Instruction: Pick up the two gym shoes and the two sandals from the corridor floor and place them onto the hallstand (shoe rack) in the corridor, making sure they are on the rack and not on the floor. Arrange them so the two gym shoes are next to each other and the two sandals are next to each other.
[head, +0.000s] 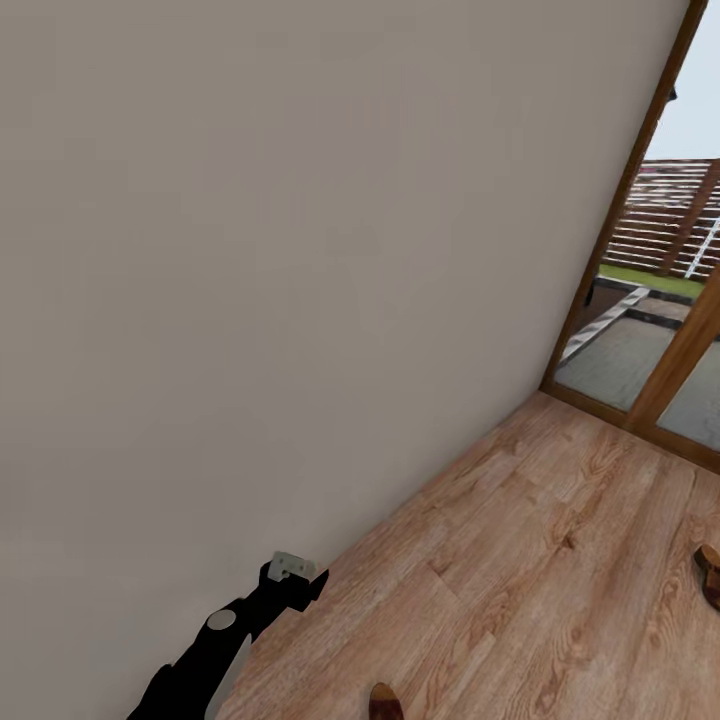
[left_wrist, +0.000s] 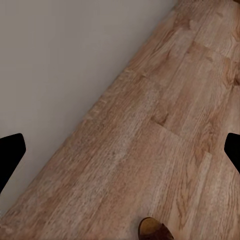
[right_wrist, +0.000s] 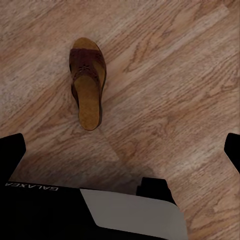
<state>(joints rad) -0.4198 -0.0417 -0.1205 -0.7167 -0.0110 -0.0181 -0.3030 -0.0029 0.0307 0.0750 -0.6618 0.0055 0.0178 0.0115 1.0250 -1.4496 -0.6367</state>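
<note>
Here I see one sandal flat on the corridor floor, upper left; my right fingers are spread, released, grasping nothing.

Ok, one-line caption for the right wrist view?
A brown sandal lies flat on the wood-grain floor ahead of the open right pincer.

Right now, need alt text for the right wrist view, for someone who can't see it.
A single brown sandal with a tan insole lies flat on the wood-plank corridor floor, nothing touching it. The right gripper hangs above the floor with its two dark fingertips wide apart at the frame edges, holding nothing, and part of the robot's black and white body sits below it.
</note>
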